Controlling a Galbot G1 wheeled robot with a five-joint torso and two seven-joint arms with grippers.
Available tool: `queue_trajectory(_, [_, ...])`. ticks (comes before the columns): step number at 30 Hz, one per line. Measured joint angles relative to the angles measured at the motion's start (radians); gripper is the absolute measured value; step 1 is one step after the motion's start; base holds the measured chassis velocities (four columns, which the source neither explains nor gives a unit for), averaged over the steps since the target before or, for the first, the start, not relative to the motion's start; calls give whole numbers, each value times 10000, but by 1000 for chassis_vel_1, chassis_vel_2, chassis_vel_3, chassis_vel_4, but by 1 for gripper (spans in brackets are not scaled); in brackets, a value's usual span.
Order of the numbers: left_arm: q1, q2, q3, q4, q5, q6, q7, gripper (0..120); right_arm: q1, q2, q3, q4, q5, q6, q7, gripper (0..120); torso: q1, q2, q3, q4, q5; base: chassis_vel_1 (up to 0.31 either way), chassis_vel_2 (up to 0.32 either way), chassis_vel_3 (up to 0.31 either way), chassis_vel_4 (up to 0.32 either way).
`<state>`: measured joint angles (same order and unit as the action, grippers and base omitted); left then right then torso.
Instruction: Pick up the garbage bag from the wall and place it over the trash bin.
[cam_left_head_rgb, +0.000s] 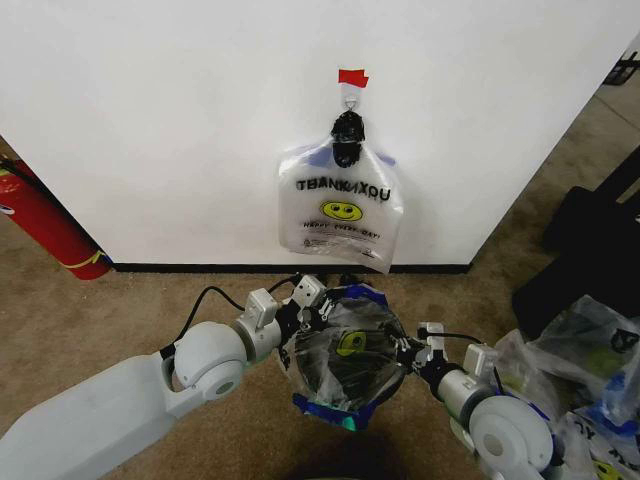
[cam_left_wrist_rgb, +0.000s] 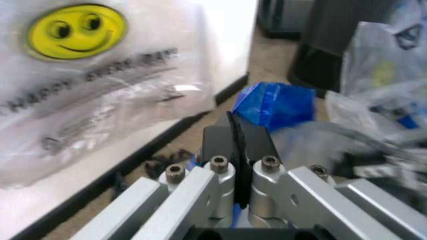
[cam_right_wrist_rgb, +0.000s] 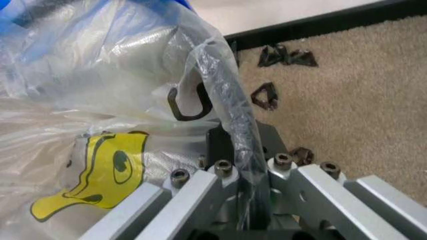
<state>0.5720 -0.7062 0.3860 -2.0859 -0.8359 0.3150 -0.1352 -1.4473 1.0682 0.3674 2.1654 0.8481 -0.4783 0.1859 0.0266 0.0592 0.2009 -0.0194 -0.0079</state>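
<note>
Garbage bag (cam_left_head_rgb: 345, 360): see-through, smiley-printed, blue-edged, stretching open below wall (cam_left_head_rgb: 150, 120) | left gripper (cam_left_head_rgb: 318, 312), right gripper (cam_left_head_rgb: 408, 352): both pinching its rim

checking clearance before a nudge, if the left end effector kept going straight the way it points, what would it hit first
Probably the blue-edged rim of the garbage bag it is shut on, stretched over the trash bin. The left end effector points across the bin; the white wall lies off to the side. Depth is unclear.

Trash bin (cam_left_head_rgb: 345, 385) hidden — garbage bag (cam_left_head_rgb: 350, 350) covers it.
</note>
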Motion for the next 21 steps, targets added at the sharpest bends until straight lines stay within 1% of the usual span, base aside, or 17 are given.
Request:
queue_trajectory(3, [-184, -24, 48, 179, -72, 13, -51, 0, -103, -27, 8, 96, -173, 47, -170, 0, 0, 0, 0, 0, 0, 0, 0, 0, 0])
queue_trajectory(7, [-590, -91, 238, 451, -284, 68, -95, 0, -477, -148, -5, 195, -1276, 535, -928, 0, 0, 0, 0, 1, -2, 0, 0, 0, 0])
queue_trajectory(8, [-590, -91, 238, 451, -284, 68, -95, 0, -477, -148, -5, 195, -1276, 535, -928, 0, 0, 0, 0, 1, -2, 0, 0, 0, 0])
queue_trajectory(11, [-993, -91, 466, 650, -462, 130, 6, 0, -613, -229, -75, 211, -1809, 984, -1307, 0, 0, 0, 0, -2, -1, 0, 0, 0, 0])
queue_trajectory(13, [-1269, 0, 588, 927, -531, 179, 192, 0, -634, -314, -86, 206, -2238, 1508, -1634, 0, 0, 0, 0, -2, 0, 0, 0, 0, 0])
queue_trajectory(18, [-1222, 296, 514, 1186, -542, 192, 360, 0, -631, -435, -85, 162, -2270, 1965, -1971, 0, 0, 0, 0, 1, -1, 0, 0, 0, 0])
queue_trajectory(19, [-1173, 382, 476, 1283, -555, 197, 426, 0, -643, -483, -86, 102, -2304, 2242, -2177, 0, 0, 0, 0, 6, 0, 0, 0, 0, 0])
queue_trajectory(21, [-1120, 455, 462, 1456, -553, 196, 552, 0, -663, -534, -96, 38, -2337, 2513, -2400, 0, 0, 0, 0, 4, -3, 0, 0, 0, 0])
